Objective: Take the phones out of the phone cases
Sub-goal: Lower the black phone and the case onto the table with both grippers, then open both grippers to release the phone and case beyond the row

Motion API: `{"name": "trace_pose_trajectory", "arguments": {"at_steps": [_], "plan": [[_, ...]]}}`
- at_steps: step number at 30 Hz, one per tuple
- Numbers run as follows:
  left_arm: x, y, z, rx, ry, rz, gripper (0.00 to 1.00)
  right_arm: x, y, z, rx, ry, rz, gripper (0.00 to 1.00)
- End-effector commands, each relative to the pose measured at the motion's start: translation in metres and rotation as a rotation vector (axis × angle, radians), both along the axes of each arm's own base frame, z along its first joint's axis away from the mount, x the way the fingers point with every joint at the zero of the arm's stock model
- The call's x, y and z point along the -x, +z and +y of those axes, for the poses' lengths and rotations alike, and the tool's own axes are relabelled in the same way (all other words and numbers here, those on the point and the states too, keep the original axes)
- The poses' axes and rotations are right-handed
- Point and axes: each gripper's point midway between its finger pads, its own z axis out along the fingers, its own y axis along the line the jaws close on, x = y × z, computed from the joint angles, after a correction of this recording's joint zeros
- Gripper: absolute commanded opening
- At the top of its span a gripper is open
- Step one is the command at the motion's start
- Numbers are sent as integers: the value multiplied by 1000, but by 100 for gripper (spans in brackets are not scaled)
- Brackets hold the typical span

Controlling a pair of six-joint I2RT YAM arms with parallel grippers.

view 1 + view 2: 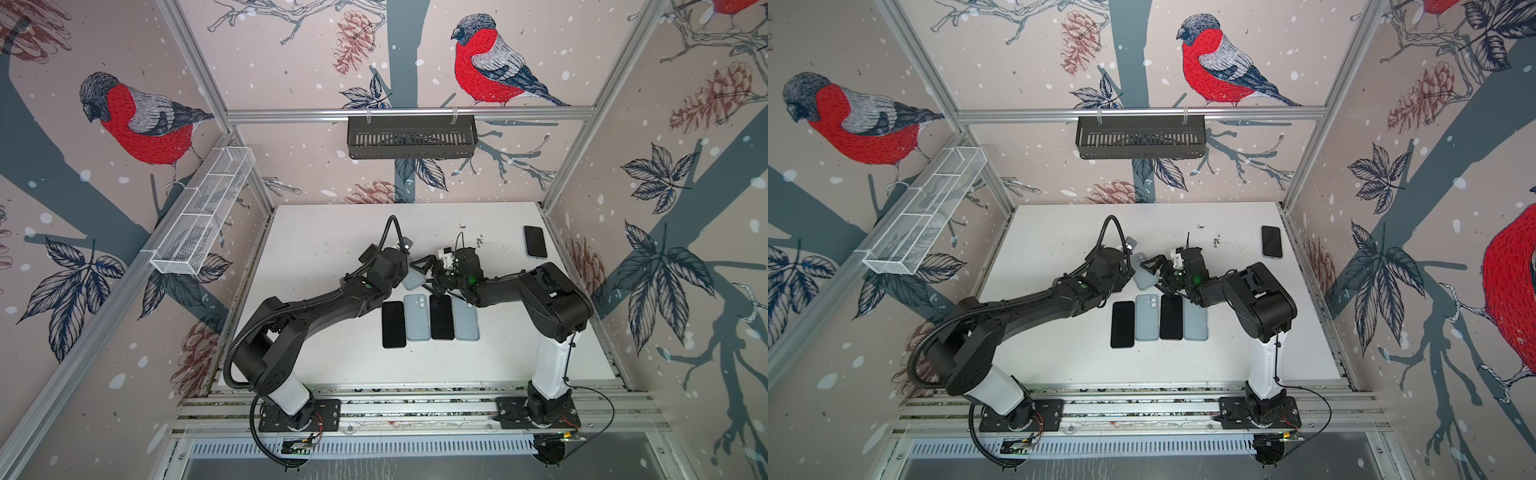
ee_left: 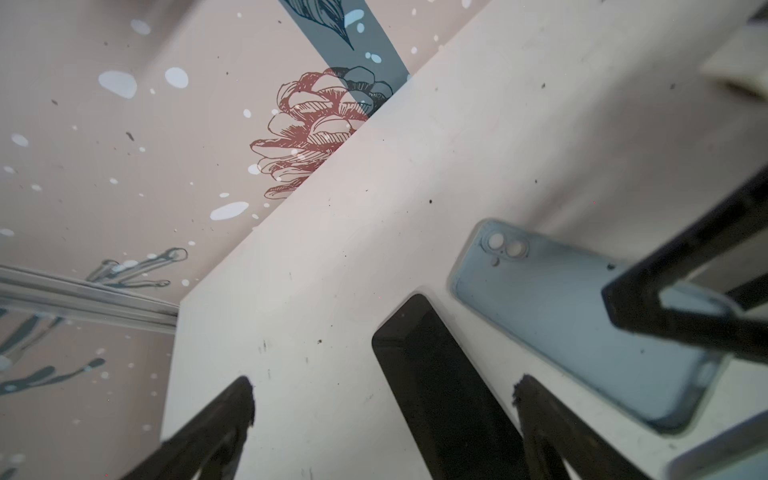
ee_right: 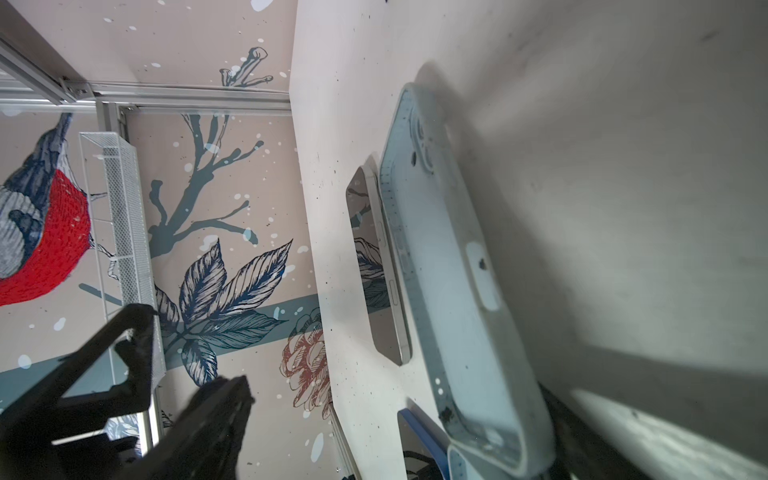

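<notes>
Phone case (image 1: 412,280): pale blue, lying flat on the white surface (image 1: 332,257) near its middle, between my 2 tools and set at an angle to the row in front of it. In the left wrist view its hollow side faces up, the lens cut-outs show pale through it, and nothing sits inside.

Phone (image 2: 440,382): outside the case, flat on the surface, dark screen up, just beside the case's long edge. A thin strip of surface shows between them at one corner. In both top views my left arm covers it. The right wrist view shows its pale metal edge and the screen mirroring the wallpaper.

Left tool (image 2: 384,386): fingers spread wide and holding nothing. It is poised above the phone, which shows between the 2 fingers.

Right tool (image 1: 428,270): fingers spread wide and holding nothing. One finger (image 2: 665,307) hangs over the end of the case away from the lens cut-outs. I cannot tell whether it touches.

Also noted: a row of 4 flat items (image 1: 434,320) lies side by side nearer my bases, alternating dark screen and pale blue back. 1 further handset (image 1: 535,242), dark screen up, lies alone near the right rear corner, well apart from the rest.
</notes>
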Motion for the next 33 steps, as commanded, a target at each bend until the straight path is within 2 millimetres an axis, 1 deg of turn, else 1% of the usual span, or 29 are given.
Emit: {"name": "trace_pose_trajectory", "arguments": {"at_steps": [1,4,6,7,9,10,11,13,15,16,18,19,21,23,25,28,30,33], "plan": [[12,-21,22,186,190,179,97,4,-2,-1,57,41,-26,100],[22,-43,49,279,331,301,97,8,-6,-6,98,63,-31,100],[28,-50,79,303,456,309,97,13,-8,-9,132,84,-38,100],[35,-60,94,322,500,333,97,15,-9,-12,157,90,-45,100],[41,-69,113,382,550,360,96,18,-8,-17,222,103,-81,100],[43,-72,121,409,569,371,95,21,-9,-19,261,118,-91,100],[44,-74,124,425,575,376,94,22,-9,-20,289,130,-104,100],[44,-75,122,465,550,386,93,23,-7,-24,339,148,-129,100],[40,-75,113,524,501,401,90,17,-7,-33,438,150,-174,100],[38,-74,108,554,477,409,88,14,-5,-35,491,168,-203,99],[33,-75,95,585,422,437,81,6,-7,-38,623,202,-252,92],[32,-78,89,599,404,456,80,4,-9,-39,698,225,-282,89],[27,-83,87,602,410,462,78,1,-11,-39,772,258,-318,81],[21,-87,82,608,399,467,75,-3,-11,-37,788,274,-344,73],[15,-88,67,644,337,491,74,-6,-14,-33,792,288,-363,63],[8,-96,69,630,368,491,72,-14,-20,-27,806,314,-371,52],[5,-97,64,643,343,485,72,-17,-23,-22,806,325,-384,49],[0,-101,58,646,318,497,72,-21,-26,-14,806,341,-397,47]]}}
